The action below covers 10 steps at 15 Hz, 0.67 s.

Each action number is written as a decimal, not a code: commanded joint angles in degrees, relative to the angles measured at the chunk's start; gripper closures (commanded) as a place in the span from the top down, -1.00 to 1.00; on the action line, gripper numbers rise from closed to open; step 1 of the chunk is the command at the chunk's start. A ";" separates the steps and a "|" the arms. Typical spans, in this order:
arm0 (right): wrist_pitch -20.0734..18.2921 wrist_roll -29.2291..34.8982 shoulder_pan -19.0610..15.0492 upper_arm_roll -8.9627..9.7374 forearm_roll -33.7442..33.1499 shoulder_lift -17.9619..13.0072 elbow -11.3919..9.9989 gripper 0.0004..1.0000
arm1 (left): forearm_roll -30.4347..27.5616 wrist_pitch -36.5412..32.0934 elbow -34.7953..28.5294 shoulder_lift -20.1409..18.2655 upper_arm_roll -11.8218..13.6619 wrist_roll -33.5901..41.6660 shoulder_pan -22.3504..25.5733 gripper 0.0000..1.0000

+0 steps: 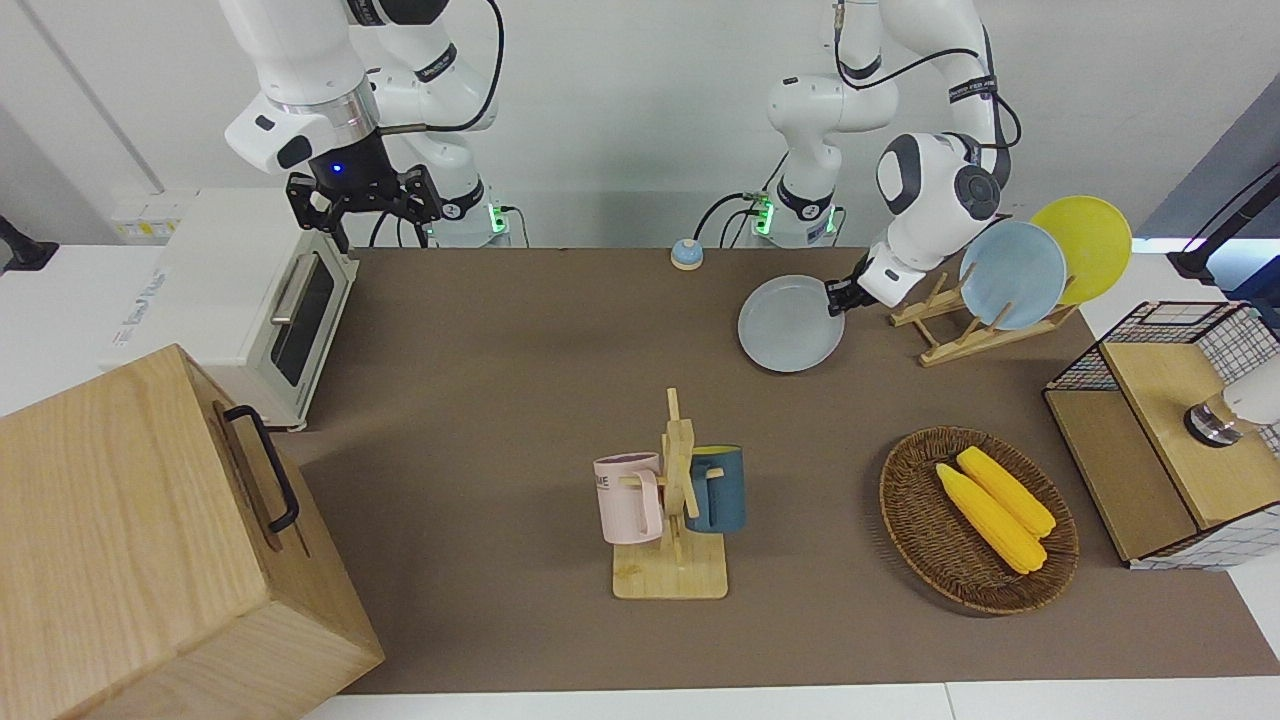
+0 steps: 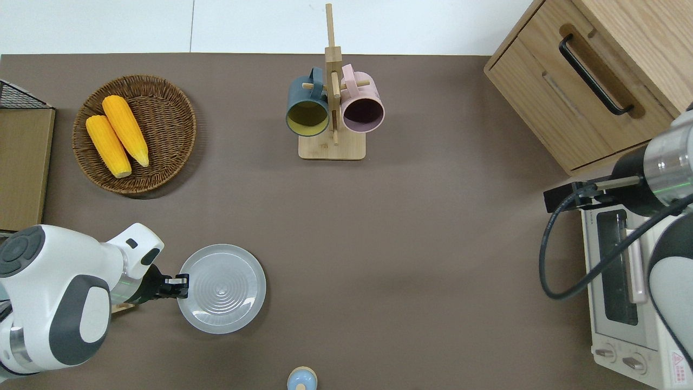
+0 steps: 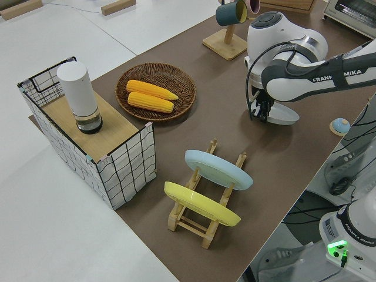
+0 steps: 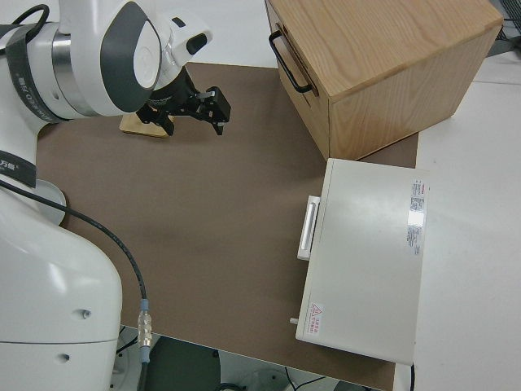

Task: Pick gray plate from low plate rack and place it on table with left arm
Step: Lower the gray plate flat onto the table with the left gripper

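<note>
left arm (image 1: pixel 935 190): bent low over the table's left-arm end, wrist turned sideways toward the plate
left gripper (image 2: pixel 181 285): held at the gray plate's rim, jaws pinched on that rim
gray plate (image 2: pixel 222 288): held at a slight tilt, out of the rack, at or just above the table; contact cannot be told; beside the rack, toward the right arm's end
low plate rack (image 3: pixel 207 205): near the robots at the left arm's end; light blue plate (image 3: pixel 218 168) and yellow plate (image 3: pixel 201 203) are held tilted in its slots
table (image 1: pixel 480 400): brown surface
right gripper (image 1: pixel 365 205): parked, jaws spread
wicker basket (image 2: pixel 174 127): two corn cobs (image 2: pixel 117 135) are held inside, side by side
mug stand (image 2: pixel 332 103): dark blue mug (image 2: pixel 307 111) and pink mug (image 2: pixel 363 108) are hung on its pegs
wire crate (image 3: pixel 120 167): white cylinder (image 3: pixel 79 95) is stood on its wooden top
</note>
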 commanded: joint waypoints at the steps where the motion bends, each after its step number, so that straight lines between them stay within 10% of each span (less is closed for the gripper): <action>1: -0.73 0.70 -1.06 0.98 -0.09 -0.15 0.51 0.97 | -0.06 1.65 -1.92 -1.48 -0.29 0.24 -0.14 0.15; 5: -0.81 0.70 -1.06 0.98 -0.09 -0.07 0.51 0.97 | 0.12 1.57 -1.22 -1.75 -0.29 0.33 0.03 0.43; 7: -0.81 0.70 -1.06 0.98 -0.09 -0.15 0.51 0.97 | 2.22 1.39 0.00 -1.92 -0.29 0.24 0.04 0.92; 10: -0.81 0.70 -1.06 0.98 -0.09 -0.15 0.51 0.97 | 6.70 -0.45 4.65 -1.93 -0.29 -3.18 -0.14 0.99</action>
